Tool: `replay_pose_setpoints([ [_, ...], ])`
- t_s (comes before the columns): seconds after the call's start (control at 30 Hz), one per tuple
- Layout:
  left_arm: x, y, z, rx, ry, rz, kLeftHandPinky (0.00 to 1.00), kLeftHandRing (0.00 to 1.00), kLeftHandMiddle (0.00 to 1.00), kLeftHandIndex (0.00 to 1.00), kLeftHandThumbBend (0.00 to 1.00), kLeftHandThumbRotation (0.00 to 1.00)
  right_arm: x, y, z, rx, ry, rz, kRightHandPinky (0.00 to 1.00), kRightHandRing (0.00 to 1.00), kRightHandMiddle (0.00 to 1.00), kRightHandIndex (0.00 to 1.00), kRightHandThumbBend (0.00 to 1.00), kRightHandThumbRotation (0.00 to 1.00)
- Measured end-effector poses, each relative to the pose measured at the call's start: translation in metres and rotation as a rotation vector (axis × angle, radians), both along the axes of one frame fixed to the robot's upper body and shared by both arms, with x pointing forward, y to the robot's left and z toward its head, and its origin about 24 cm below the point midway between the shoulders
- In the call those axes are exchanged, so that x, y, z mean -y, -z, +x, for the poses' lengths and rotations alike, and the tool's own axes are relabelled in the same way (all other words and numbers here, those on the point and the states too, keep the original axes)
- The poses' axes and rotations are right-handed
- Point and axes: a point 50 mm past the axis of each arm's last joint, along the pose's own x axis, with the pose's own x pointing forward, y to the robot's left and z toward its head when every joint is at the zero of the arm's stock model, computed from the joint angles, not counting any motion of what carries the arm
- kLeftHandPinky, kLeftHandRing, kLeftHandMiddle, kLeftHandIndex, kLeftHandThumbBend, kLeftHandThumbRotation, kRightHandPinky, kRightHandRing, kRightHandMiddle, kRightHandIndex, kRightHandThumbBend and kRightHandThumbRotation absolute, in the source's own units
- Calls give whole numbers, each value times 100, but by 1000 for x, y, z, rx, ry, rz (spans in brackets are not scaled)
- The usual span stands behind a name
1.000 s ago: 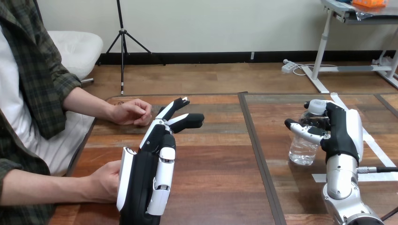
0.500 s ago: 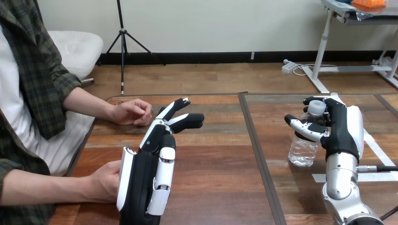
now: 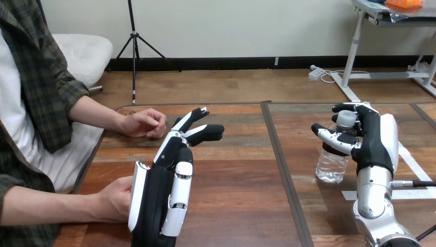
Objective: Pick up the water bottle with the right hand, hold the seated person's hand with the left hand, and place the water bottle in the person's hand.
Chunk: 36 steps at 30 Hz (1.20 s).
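Observation:
The clear water bottle (image 3: 331, 160) with a white cap stands upright on the table at the right. My right hand (image 3: 374, 140) is at its upper part: the thumb (image 3: 333, 138) crosses in front of the neck and the curled fingers (image 3: 345, 108) reach behind the cap, but it is loosely open around the bottle. My left hand (image 3: 163, 188) stands edge-up at lower centre-left, open, its fingers straight and pointing away. The person's hand at the lower left (image 3: 114, 198) lies against the back of my left hand. Their other hand (image 3: 144, 123) rests loosely closed on the far left of the table.
A dark seam (image 3: 280, 154) runs down the wooden table between my two hands. White tape strips (image 3: 406, 154) lie on the table to the right of the bottle.
My right hand's fingers have shifted a little up and behind the bottle's cap, and the hand has opened a little. The bottle, my left hand and the person's hands have stayed put.

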Motion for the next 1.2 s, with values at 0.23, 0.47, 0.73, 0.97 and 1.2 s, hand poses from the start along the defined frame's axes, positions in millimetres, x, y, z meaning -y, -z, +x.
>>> replay_pose_setpoints([
  [0.23,0,0,0,0,0,0,100,71,72,83,0,100,-1,-2,1,10,-7,-6,60,59,61,63,67,0],
  [0.47,0,0,0,-1,1,-1,100,71,72,83,0,100,-1,-3,2,14,-10,-8,61,60,63,64,66,0],
  [0.73,0,0,0,-1,1,-1,100,71,72,83,0,100,-2,-3,2,9,-15,-10,67,67,70,71,67,0],
  [0.97,0,0,0,-1,0,-3,100,70,72,83,0,100,-3,-1,2,-21,-47,-2,78,79,81,81,70,0],
  [1.2,0,0,0,-1,-1,-4,100,70,71,82,0,100,-4,1,2,-43,-72,17,84,85,87,86,69,0],
])
